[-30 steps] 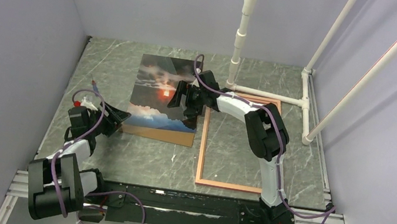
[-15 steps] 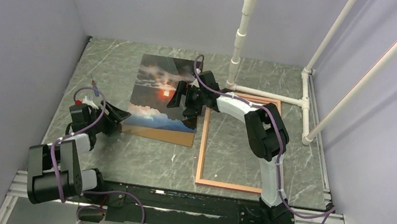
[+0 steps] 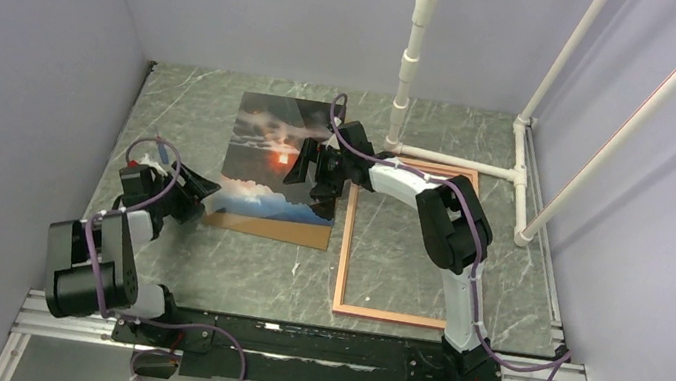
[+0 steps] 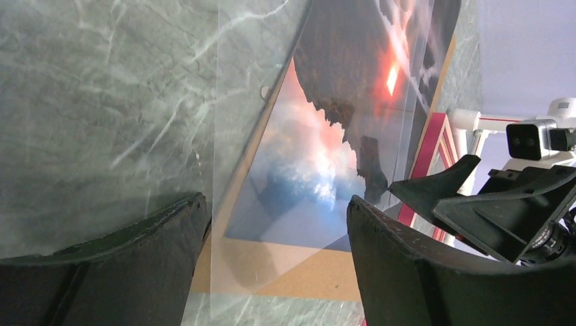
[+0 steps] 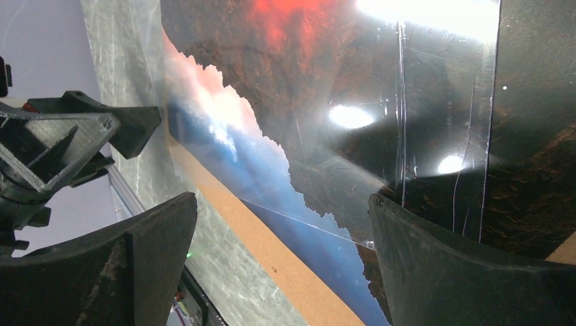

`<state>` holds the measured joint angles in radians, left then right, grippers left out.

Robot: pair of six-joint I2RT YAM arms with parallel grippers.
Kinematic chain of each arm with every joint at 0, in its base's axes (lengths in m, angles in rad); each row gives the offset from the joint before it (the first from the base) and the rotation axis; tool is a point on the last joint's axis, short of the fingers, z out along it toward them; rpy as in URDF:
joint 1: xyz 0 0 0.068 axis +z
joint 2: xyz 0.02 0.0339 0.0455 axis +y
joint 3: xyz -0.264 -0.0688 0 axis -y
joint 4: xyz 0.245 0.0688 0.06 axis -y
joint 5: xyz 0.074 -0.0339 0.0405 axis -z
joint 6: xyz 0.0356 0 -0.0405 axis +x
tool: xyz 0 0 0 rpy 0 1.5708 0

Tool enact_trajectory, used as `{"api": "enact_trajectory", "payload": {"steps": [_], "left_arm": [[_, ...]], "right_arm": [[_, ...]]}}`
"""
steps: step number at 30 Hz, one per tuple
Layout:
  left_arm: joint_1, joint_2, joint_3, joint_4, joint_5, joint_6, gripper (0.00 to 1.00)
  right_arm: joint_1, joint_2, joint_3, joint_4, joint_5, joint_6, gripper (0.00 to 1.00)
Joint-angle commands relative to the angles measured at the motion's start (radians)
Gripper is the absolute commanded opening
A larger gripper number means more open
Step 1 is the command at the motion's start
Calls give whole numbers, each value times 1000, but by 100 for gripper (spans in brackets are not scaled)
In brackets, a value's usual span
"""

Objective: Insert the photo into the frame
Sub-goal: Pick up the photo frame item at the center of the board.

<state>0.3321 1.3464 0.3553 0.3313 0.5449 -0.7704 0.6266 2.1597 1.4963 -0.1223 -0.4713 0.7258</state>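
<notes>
The photo (image 3: 273,156) lies flat on the desk (image 3: 231,271), left of centre. Its long axis runs from the near edge toward the far wall with a slight lean. Dark rocks and clouds fill the far end, the orange sun sits near the middle, and the blue band is at the near end. It rests on a brown backing board (image 3: 268,229), which shows as a bare strip along the near side. A clear sheet (image 4: 251,54) lies over it and reaches past its left edge onto the desk.

Just beside it on the right lies the frame (image 3: 391,316), flat, its long axis also running near to far.

There is one photo, one frame, one board, one sheet and two arms.

The right arm (image 3: 449,232) rises from the near right corner, bends its elbow above the frame and reaches left. The right fingers (image 5: 462,272) are spread wide over the photo's right side and grip nothing.

The left arm (image 3: 96,261) is folded low at the near left, its wrist pointing right at the near left corner of the sheet. The left fingers (image 4: 136,265) are spread apart with the sheet's edge between them, not clamped.
</notes>
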Motion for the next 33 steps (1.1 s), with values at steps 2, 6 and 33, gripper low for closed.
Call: {"api": "enact_trajectory", "payload": {"steps": [2, 6, 33], "left_arm": [[-1, 83, 60, 23, -20, 31, 81], [-1, 148, 66, 69, -12, 16, 82], [-2, 211, -27, 508, 260, -68, 43]], "right_arm": [[9, 44, -40, -78, 11, -9, 100], [8, 44, -41, -80, 10, -12, 100], [8, 23, -40, -78, -16, -15, 100]]}}
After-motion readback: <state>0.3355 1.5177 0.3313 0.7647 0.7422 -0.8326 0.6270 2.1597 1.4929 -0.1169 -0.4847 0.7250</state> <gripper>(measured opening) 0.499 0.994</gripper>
